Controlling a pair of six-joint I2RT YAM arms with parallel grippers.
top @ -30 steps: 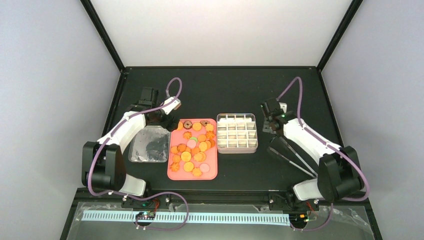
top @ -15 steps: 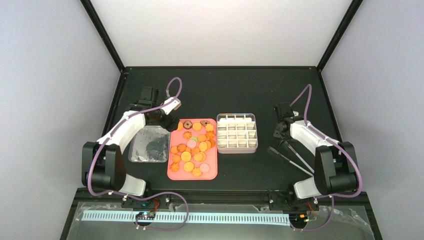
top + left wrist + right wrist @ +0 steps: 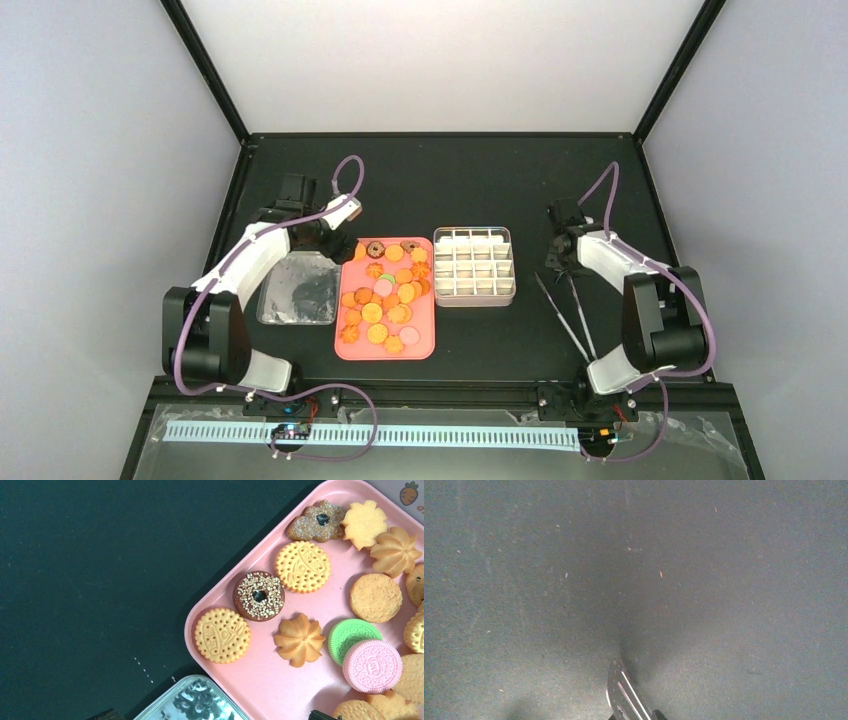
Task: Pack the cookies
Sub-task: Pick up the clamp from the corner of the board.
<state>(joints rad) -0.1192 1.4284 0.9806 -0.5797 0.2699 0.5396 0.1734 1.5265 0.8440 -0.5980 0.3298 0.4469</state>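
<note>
The cookies (image 3: 385, 295) lie heaped on a pink tray (image 3: 345, 350), mostly golden rounds and swirls, with pink, green and brown ones among them. My left gripper (image 3: 340, 243) hovers open over the tray's far left corner. In the left wrist view that gripper (image 3: 215, 715) shows only its fingertips (image 3: 320, 715) at the bottom edge, wide apart and holding nothing, above a nut-sprinkled brown ring (image 3: 258, 595). Right of the gridded tin, my right gripper (image 3: 560, 262) points down at the table, shut on metal tongs (image 3: 563, 320). The tongs' slotted end (image 3: 621, 692) sticks out between its fingers (image 3: 634, 715).
A white gridded tin (image 3: 474, 265) stands just right of the pink tray with its cells showing no cookies. A shiny silver lid (image 3: 297, 290) lies left of the tray, its corner (image 3: 195, 705) under my left gripper. Pale walls edge the table.
My right gripper swung right and back, away from the tin, came down and closed on the tongs. The tongs have turned from lying slantwise to pointing toward the near edge. The left arm stayed put.
</note>
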